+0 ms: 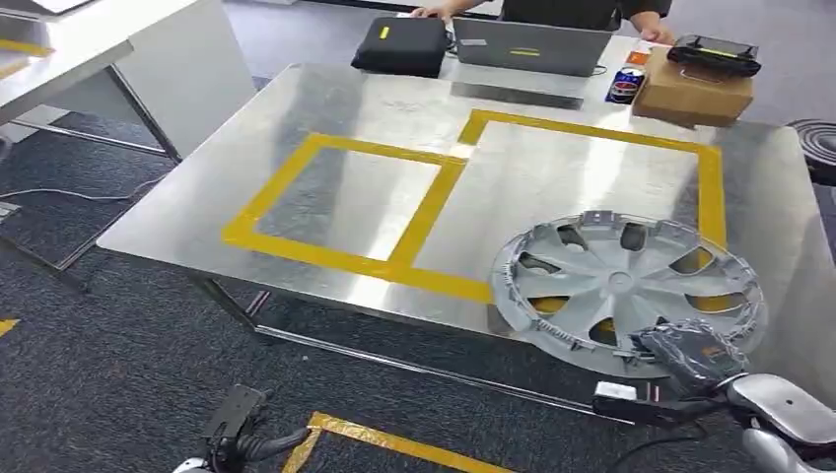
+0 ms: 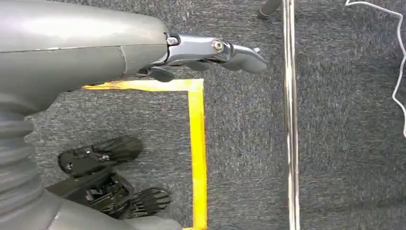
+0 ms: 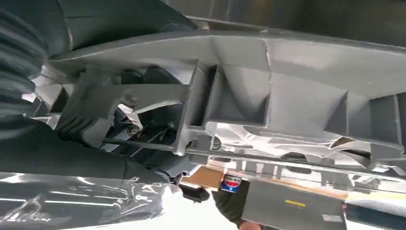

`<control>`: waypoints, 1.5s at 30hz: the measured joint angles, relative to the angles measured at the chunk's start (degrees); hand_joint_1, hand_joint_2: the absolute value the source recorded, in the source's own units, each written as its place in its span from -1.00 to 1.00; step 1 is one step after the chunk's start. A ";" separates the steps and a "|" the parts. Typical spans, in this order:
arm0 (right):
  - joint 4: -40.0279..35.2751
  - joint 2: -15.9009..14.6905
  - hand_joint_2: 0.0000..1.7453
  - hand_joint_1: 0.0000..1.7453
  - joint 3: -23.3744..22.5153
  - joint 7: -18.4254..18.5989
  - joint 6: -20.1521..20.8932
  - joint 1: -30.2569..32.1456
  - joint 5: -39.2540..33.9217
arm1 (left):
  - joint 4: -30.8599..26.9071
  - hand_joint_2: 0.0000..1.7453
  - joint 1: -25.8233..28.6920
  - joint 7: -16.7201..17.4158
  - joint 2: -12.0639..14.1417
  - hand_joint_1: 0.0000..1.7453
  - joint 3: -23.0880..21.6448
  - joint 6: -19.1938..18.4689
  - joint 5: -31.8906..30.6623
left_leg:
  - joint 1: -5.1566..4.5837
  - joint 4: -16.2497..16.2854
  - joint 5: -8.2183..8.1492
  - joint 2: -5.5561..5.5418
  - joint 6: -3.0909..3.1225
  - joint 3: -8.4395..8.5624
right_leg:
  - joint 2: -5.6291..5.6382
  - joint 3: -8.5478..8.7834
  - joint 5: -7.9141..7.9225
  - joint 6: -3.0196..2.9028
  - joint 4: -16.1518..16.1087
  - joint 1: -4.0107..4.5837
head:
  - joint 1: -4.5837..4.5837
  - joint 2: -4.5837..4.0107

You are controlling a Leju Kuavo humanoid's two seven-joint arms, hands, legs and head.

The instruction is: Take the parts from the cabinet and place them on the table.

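One hubcap (image 1: 626,288) lies at the lower right of the frame on the desk (image 1: 394,128), overhanging its near edge, and the right hand (image 1: 690,353) grips its rim, fingers (image 3: 91,112) closed through a slot. The left hand (image 1: 242,434), lower left above the carpet, holds nothing, fingers (image 2: 225,52) loosely extended. At the top edge sit one laptop (image 1: 532,46), one black bag (image 1: 402,44), one box (image 1: 690,94) and one can (image 1: 625,86).

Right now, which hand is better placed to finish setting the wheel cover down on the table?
The right hand. It already grips the near rim of the wheel cover, which lies over the table edge. The left hand hangs low over the carpet, away from the cover.
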 joint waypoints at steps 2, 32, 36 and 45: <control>0.00 -0.37 1.00 1.00 0.09 0.24 -0.50 0.27 -1.40 | 0.00 1.00 0.01 0.00 0.00 -1.00 0.00 0.00 0.00 | -0.01 0.00 -0.01 0.00 0.01 0.00 | 0.00 0.00 0.00 0.00 -0.01 -0.01 | 0.00 0.00; 1.20 -1.75 1.00 -1.00 -2.75 1.53 -1.49 3.52 -1.22 | 0.00 -1.00 0.22 -0.24 0.42 -1.00 -0.24 1.18 0.79 | -0.01 0.00 -0.01 -0.01 0.01 -0.09 | -0.03 -0.05 -0.01 0.00 -0.01 0.00 | -0.02 0.00; 1.16 -1.75 1.00 -1.00 -2.91 1.62 -1.66 3.67 -1.18 | 0.00 -1.00 0.23 -0.17 0.44 -1.00 -0.20 1.31 0.85 | -0.01 0.00 -0.01 -0.01 0.01 -0.10 | -0.03 -0.04 -0.01 0.00 -0.01 -0.01 | 0.00 0.00; -1.22 -1.75 1.00 -1.00 -4.15 1.59 -2.32 4.80 -1.29 | 0.00 -1.00 0.43 -0.20 0.46 -1.00 -0.17 1.55 1.09 | -0.01 0.00 -0.01 -0.02 0.01 -0.12 | -0.04 -0.06 -0.01 0.00 -0.01 -0.01 | 0.00 0.00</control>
